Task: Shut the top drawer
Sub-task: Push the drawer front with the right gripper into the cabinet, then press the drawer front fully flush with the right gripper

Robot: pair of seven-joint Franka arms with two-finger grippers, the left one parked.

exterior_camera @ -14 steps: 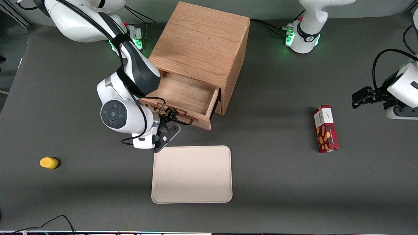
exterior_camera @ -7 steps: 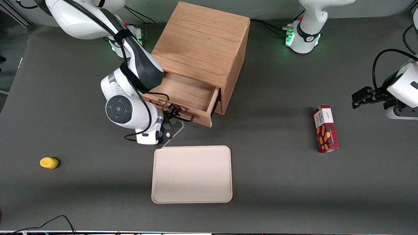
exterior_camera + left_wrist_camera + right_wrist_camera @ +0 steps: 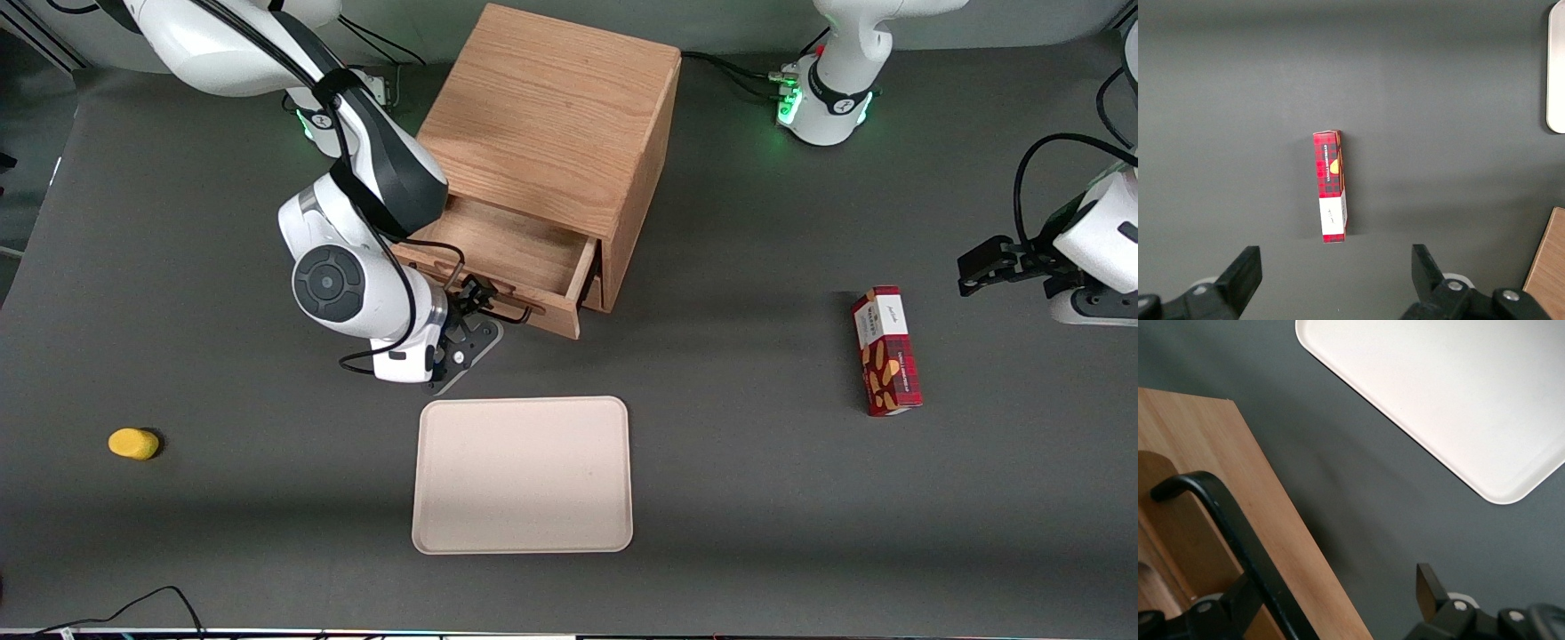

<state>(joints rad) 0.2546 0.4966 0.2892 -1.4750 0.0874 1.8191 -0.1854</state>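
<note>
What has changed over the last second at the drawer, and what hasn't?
The gripper, at the black wire handle on the top drawer, has moved toward the cabinet and pushed the drawer partly in; less of its tray shows, but it is not yet closed. The beige tray, yellow object and red box have not moved.

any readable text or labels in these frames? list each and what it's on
Red plaid snack box: white lettering along its spine and a script mark on its white panel, both too small to read.
Same box in the front view: script on the white end panel, also unreadable.
Cabinet, top drawer, tray, yellow object: no text.
Claw at the drawer handle: no markings visible.
</note>
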